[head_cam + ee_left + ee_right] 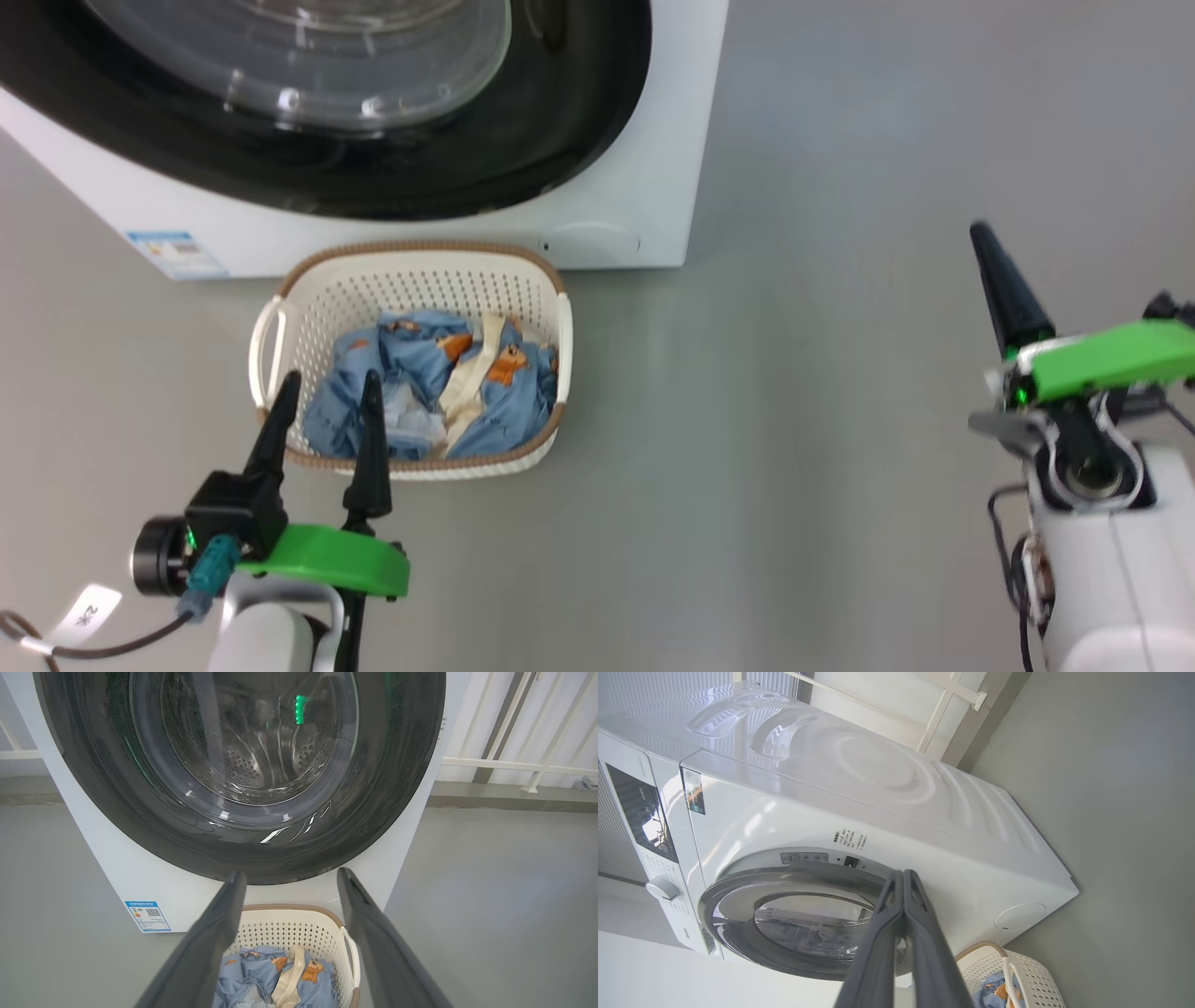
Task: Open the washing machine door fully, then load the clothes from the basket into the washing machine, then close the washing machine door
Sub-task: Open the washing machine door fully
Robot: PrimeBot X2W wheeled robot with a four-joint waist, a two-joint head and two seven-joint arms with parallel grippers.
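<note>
The white washing machine [635, 187] stands ahead with its round black-ringed door [392, 159] standing slightly ajar. Just before it on the floor sits the cream basket [411, 271] holding the light blue clothes [439, 392] with orange prints. My left gripper [327, 387] hovers open over the basket's near left corner with nothing between its fingers. In the left wrist view the door [243, 840] faces the gripper [289, 877] above the basket [289, 928] and clothes [275, 975]. My right gripper [980, 231] is shut and empty, far right of the machine; its wrist view shows the gripper [903, 873], door [738, 942] and basket [1031, 975].
Grey floor [822, 420] spreads wide between my two arms and to the right of the machine. A blue label [177, 252] marks the machine's lower left front. White railings [523, 760] run behind the machine.
</note>
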